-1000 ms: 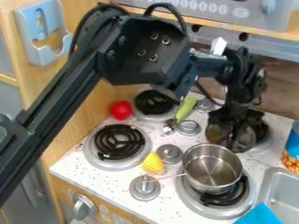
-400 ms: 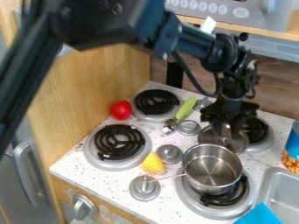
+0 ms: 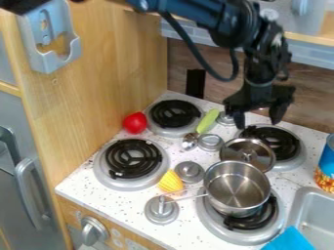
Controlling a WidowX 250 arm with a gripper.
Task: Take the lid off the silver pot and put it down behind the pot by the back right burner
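Note:
My gripper [image 3: 260,121] hangs open above the back right burner [image 3: 277,139], its two fingers spread with nothing between them. Below and slightly left of it lies a round metal lid [image 3: 261,155] with its knob upward, overlapping the front edge of that burner. The lid's near edge meets the rim of a steel pot [image 3: 236,188], or lies just behind it; I cannot tell if they touch. The pot stands uncovered on the front right burner [image 3: 241,234], its thin handle pointing left.
A yellow corn-like toy [image 3: 171,181] lies left of the pot. Farther back are a green-handled utensil [image 3: 207,121] and a red ball-shaped toy [image 3: 135,123]. At the right stand a blue can [image 3: 328,163] and a sink [image 3: 303,210] with a blue cloth [image 3: 290,240].
The gripper lowered the lid from over the back right burner to its spot behind the pot, let go of it and rose away. The arm has swung up and back.

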